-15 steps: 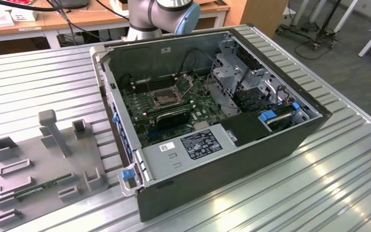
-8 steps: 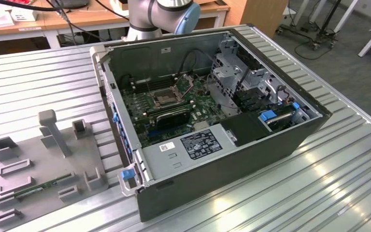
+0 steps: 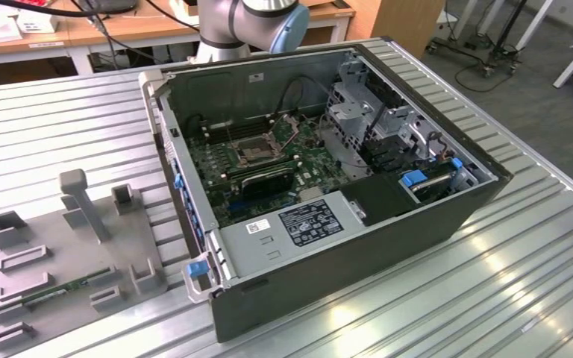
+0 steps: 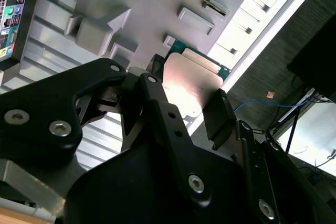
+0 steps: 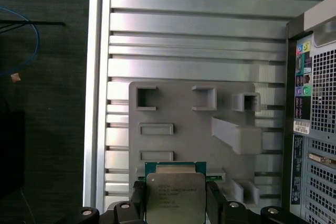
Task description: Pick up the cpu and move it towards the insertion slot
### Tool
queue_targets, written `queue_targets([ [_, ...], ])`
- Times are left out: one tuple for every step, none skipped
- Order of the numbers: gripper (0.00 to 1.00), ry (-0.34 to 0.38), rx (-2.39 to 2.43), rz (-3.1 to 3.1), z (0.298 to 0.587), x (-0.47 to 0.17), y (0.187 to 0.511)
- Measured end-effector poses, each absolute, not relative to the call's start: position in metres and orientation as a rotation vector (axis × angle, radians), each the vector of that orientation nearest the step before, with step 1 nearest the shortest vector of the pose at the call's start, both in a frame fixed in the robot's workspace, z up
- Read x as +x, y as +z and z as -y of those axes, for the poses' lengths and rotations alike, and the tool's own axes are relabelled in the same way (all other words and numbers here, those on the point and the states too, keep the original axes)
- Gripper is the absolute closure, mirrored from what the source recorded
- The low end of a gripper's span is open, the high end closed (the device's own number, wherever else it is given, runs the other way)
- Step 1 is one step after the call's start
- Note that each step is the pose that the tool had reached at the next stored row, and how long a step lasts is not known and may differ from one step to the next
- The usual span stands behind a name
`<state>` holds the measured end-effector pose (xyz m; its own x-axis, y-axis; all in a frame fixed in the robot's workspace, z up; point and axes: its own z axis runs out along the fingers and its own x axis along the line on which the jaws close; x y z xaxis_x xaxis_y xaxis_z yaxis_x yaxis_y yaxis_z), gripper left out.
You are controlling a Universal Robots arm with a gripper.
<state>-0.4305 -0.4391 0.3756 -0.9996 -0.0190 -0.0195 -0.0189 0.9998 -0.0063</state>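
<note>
Pincer (image 5: 176, 209) is shut on the cpu (image 5: 175, 191): one black finger (image 5: 137, 203) is pressed against each of two opposite edges, w/ the chip's silvery top left bare between them. In the second wrist view the same hold is seen from behind the pincer (image 4: 185, 103), and the cpu (image 4: 191, 82) shows its pale metal face and a thin green rim at the corners.

Cpu is held clear above a grey tray (image 5: 178, 103), over the tray's edge region, near a couple of shallow rectangular recesses (image 5: 156, 128). Square pockets and a long raised block (image 5: 236, 135) are moulded into the tray. In the exterior view the tray (image 3: 68, 257) lies flat on the slatted metal desk (image 3: 68, 112), at that view's left, and a narrow green memory stick (image 3: 63, 289) is laid in one of its recesses.

Just beside the tray an open pc case (image 3: 307, 283) is laid on its side on the desk, w/ the motherboard (image 3: 217, 160) exposed. The insertion slot (image 3: 253, 149), a square socket w/ metal frame and dark centre, sits on that board, approx. mid-case. Cpu is thus well apart from the slot, outside the case.

Robot arm (image 3: 251, 22) is seen behind the case. Dark floor and a blue cable (image 5: 32, 30) are seen past the desk edge
</note>
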Motion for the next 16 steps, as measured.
queue_targets([
  [0.46, -0.010, -0.030, -3.122, 0.4391, -0.4302, 0.3756],
  [0.46, -0.010, -0.030, -3.122, 0.4391, -0.4299, 0.3756],
  [0.46, -0.010, -0.030, -3.122, 0.4391, -0.4295, 0.3757],
  [0.46, -0.010, -0.029, -3.122, 0.4390, -0.4293, 0.3756],
  [0.46, -0.010, -0.030, -3.122, 0.4391, -0.4290, 0.3756],
  [0.46, -0.010, -0.030, -3.122, 0.4391, -0.4287, 0.3757],
  [0.46, -0.010, -0.030, -3.122, 0.4390, -0.4285, 0.3757],
  [0.46, -0.010, -0.030, -3.122, 0.4390, -0.4282, 0.3757],
  [0.46, -0.010, -0.030, -3.122, 0.4391, -0.4279, 0.3757],
  [0.46, -0.010, -0.030, -3.122, 0.4391, -0.4276, 0.3756],
  [0.46, -0.010, -0.030, -3.122, 0.4391, -0.4274, 0.3756],
  [0.46, -0.010, -0.030, -3.122, 0.4391, -0.4271, 0.3757],
  [0.46, -0.010, -0.030, -3.122, 0.4391, -0.4269, 0.3757],
  [0.46, -0.010, -0.030, -3.122, 0.4391, -0.4266, 0.3756],
  [0.46, -0.010, -0.030, -3.122, 0.4391, -0.4264, 0.3756],
  [0.46, -0.010, -0.030, -3.122, 0.4391, -0.4262, 0.3757],
])
